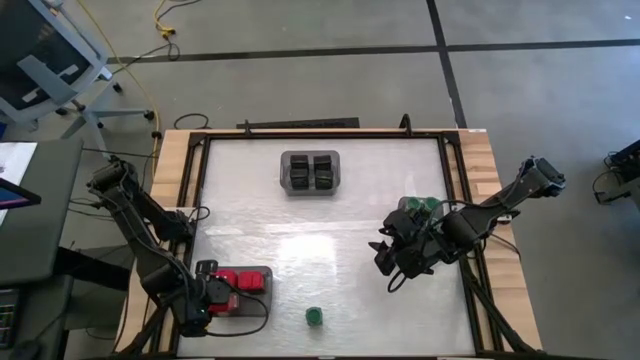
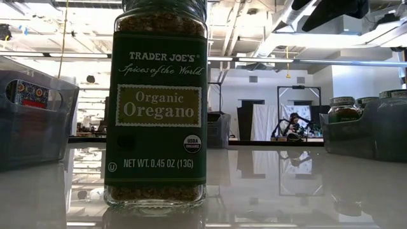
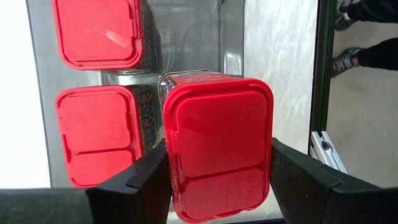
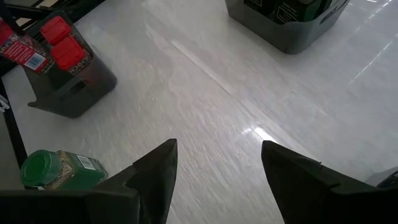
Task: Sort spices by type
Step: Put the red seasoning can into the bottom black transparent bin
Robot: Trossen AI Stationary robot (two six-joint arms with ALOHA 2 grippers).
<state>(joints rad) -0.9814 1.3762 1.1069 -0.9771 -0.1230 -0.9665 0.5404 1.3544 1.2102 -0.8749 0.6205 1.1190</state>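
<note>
Three red spice boxes sit at the grey tray near the table's front left. My left gripper is shut on one of them, the red box, which stands nearer the camera than the other two. A green-lidded jar stands upright on its base near the table's front edge, and also shows large in the low view. My right gripper hangs open above the bare table right of the middle, the jar off to one side of it. Black spices fill a far tray. My left gripper pinches the red box by two opposite sides just under its lid, one finger on each side. The fingers come steeply from above. The box stays upright, lid up, over the tray; its base is hidden.
A grey tray with green-lidded jars stands at the right, beside my right arm. The black-spice tray is at the far middle. Black rails frame the table. Bare tabletop lies between the trays.
</note>
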